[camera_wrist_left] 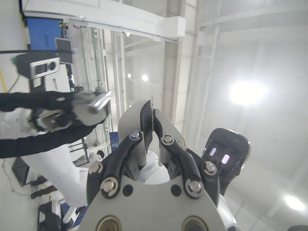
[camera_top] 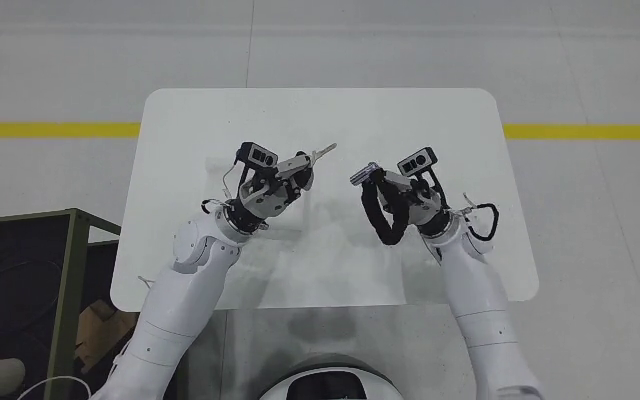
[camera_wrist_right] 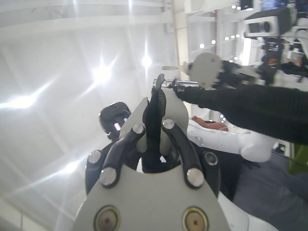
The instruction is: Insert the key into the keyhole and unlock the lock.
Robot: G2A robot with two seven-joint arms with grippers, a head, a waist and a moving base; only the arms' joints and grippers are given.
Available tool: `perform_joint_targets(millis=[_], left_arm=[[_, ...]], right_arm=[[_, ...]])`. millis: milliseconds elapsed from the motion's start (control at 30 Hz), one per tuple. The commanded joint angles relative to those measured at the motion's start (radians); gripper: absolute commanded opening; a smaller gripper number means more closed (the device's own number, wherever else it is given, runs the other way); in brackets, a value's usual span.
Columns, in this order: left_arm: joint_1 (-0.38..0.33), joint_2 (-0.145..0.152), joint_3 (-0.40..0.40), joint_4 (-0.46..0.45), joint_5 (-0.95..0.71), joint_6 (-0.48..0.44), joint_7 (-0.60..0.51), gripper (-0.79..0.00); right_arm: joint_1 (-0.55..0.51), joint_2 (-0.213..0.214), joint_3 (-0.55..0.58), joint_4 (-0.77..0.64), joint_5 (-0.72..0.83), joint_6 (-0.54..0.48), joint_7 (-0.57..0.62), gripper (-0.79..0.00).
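Closest to me is the left tool, clenched flat on the bow of the key. In the top view the blade sticks out past the fingertips, angled away from the robot. The right tool is clenched on the lock, with its black cable looping back under the wrist. Both are held in the air over the middle of the surface, near each other but apart.

My worries from here:
- I cannot make out the keyhole, so I cannot confirm that it faces the key.
- The blade seems to point past the lock rather than at it. Pushed in on that line, it would likely strike the metal body and skid.
- The grip on the key is a thin pinch, so a side load at the tip could twist it between the pads.
- The right tool looks to be bearing partly on soft cable, so the lock may swivel under pressure when I turn the key.

There is bare surface on all sides beneath the tools, so a dropped key should land on it, though it could bounce toward the rounded edge nearest the robot. Off the left arm's side stands a dark green frame on the floor, well apart from the work.
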Motion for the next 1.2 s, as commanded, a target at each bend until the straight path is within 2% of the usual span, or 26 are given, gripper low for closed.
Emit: perform_joint_targets(millis=[0, 67, 233, 400, 567, 667, 700, 933, 1067, 1167], left_arm=[[0.015, -0.002, -0.014, -0.021, -0.003, -0.022, -0.005, -0.785], [0.030, -0.005, -0.015, -0.037, -0.002, -0.031, -0.013, -0.785], [0.050, -0.013, -0.011, -0.040, 0.014, -0.026, -0.023, -0.785], [0.064, -0.020, -0.020, -0.030, 0.008, -0.016, -0.038, -0.785], [0.070, -0.028, -0.023, -0.019, 0.000, 0.002, -0.053, -0.785], [0.072, -0.032, -0.027, -0.014, 0.003, 0.017, -0.061, -0.785], [0.072, -0.033, -0.028, -0.012, 0.005, 0.024, -0.064, -0.785], [0.074, -0.039, -0.028, -0.005, 0.017, 0.050, -0.075, -0.785], [0.074, -0.039, -0.028, -0.005, 0.017, 0.050, -0.075, -0.785], [0.074, -0.039, -0.028, -0.005, 0.017, 0.050, -0.075, -0.785]], right_arm=[[0.019, 0.023, 0.021, 0.006, -0.222, 0.001, 0.032, -0.785], [0.040, 0.041, 0.030, 0.005, -0.351, 0.000, 0.060, -0.785], [0.080, 0.075, 0.004, 0.030, -0.665, -0.103, 0.115, -0.785], [0.112, 0.094, -0.034, 0.055, -0.820, -0.220, 0.118, -0.785], [0.142, 0.106, -0.059, 0.077, -0.945, -0.383, 0.037, -0.785], [0.161, 0.113, -0.059, 0.104, -0.977, -0.424, -0.026, -0.785], [0.167, 0.113, -0.058, 0.121, -0.946, -0.419, -0.035, -0.785], [0.269, 0.133, -0.032, 0.255, -1.007, -0.487, -0.143, -0.785], [0.303, 0.138, -0.026, 0.278, -0.955, -0.543, -0.207, -0.785], [0.301, 0.144, -0.050, 0.294, -0.964, -0.528, -0.177, -0.785]])
